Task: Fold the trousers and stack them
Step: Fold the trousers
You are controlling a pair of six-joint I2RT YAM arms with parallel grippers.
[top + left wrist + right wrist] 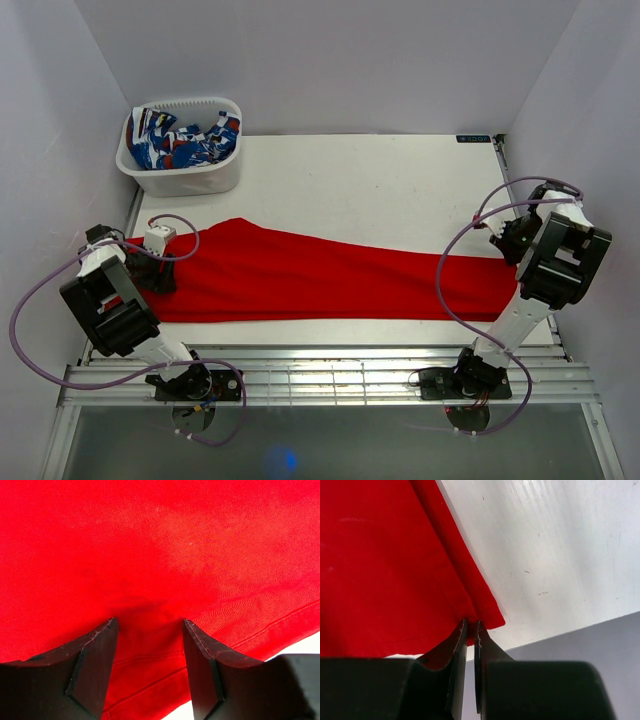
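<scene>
The left gripper [149, 621] hangs released, jaws spread wide over the wider end of the trousers [320, 275], with red cloth flat beneath and between its fingers. Well ahead of it, a white basket [190, 180] holds patterned cloth [180, 140]. The trousers stretch across the table [380, 180] to the right gripper [471, 626], which is clenched on their corner hem, with bare tabletop just beyond its tips.

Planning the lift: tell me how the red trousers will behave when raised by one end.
Probably floppy: the trousers lie flat, following the table. Lifted by the corner at the right gripper, they would likely sag and drag. Likely light, being thin, soft-looking cloth.
</scene>
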